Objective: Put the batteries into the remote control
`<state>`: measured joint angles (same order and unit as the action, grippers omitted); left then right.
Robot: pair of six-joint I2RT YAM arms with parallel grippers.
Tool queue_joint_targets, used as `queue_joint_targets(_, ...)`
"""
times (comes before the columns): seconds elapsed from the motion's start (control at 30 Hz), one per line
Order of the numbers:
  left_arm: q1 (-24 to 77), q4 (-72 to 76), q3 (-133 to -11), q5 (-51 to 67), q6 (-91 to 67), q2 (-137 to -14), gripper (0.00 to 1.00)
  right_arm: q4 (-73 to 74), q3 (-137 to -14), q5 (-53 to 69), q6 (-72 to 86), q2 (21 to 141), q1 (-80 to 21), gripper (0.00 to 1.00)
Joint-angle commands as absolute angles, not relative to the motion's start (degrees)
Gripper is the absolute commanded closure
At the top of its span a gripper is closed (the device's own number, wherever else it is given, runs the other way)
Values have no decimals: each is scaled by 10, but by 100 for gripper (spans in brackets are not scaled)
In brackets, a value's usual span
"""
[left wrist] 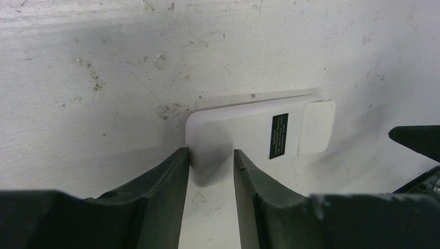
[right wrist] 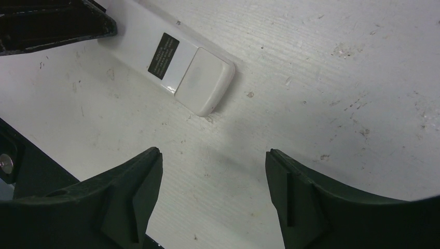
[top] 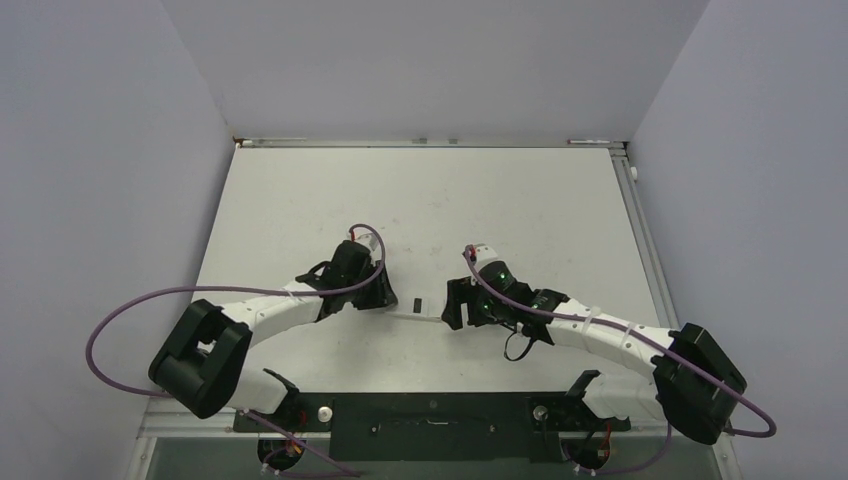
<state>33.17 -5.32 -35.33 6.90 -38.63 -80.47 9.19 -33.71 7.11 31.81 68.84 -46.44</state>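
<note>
The remote control point(top: 413, 306) lies back-up on the white table between my two grippers. Its plain white back carries a black label point(left wrist: 278, 135) and a battery cover point(left wrist: 315, 127) that sits shut. My left gripper point(left wrist: 210, 153) has narrowed onto the remote's near left corner, with one finger against the short end and the other against the long edge. In the top view the left gripper point(top: 386, 297) covers that end. My right gripper point(right wrist: 212, 153) hangs open over bare table, short of the remote control point(right wrist: 192, 72) and its cover end. The batteries are out of view.
Grey walls close in the table point(top: 420, 200) on three sides. The black mounting bar point(top: 430, 420) of the arm bases runs along the near edge. A dark finger of the right gripper point(left wrist: 415, 141) shows at the right of the left wrist view.
</note>
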Motion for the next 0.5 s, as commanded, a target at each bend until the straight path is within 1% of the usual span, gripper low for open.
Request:
queue_joint_targets(0.0, 342, -35, -347, 79, -395, -776, 67, 56, -355, 69, 333, 705, -466, 31)
queue_joint_targets(0.1, 347, -31, -343, 79, -397, -774, 68, 54, -362, 57, 338, 716, -468, 35)
queue_joint_targets(0.47, 352, -17, -323, 76, -400, -768, 69, 48, -393, 7, 350, 759, -472, 44)
